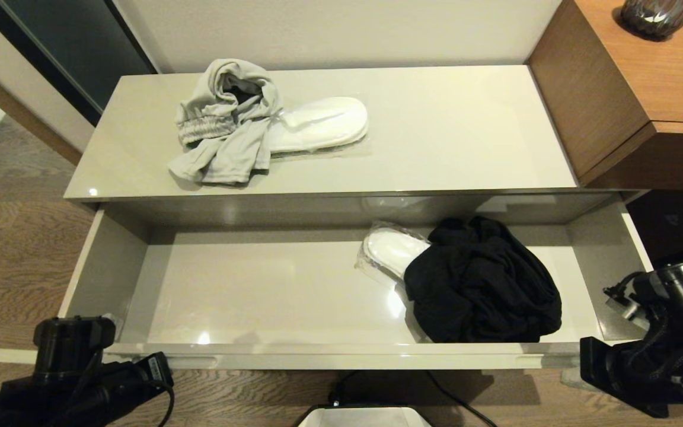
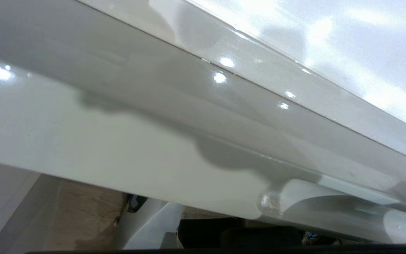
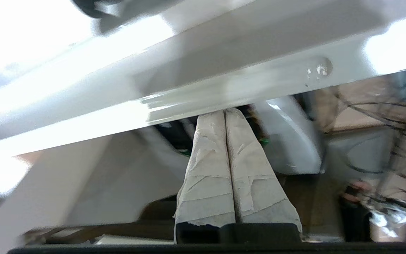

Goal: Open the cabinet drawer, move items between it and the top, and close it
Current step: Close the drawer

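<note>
The cabinet drawer (image 1: 270, 296) is pulled fully out below the top (image 1: 448, 130). In the head view, a black garment (image 1: 484, 290) lies in the drawer at 4 o'clock of centre, overlapping a wrapped pair of white slippers (image 1: 392, 249) at its 10 o'clock side. On the top, a light grey garment (image 1: 226, 121) lies at 11 o'clock, touching and partly covering a second wrapped pair of slippers (image 1: 324, 121). The left arm (image 1: 80, 367) sits at 7 o'clock by the drawer front; its fingers appear in no view, and the left gripper is closed, holding nothing visible. The right gripper (image 3: 226, 113), at 4 o'clock, is closed with both taped fingers (image 3: 210, 169) pressed together, tips just below the drawer front edge (image 3: 224, 88).
</note>
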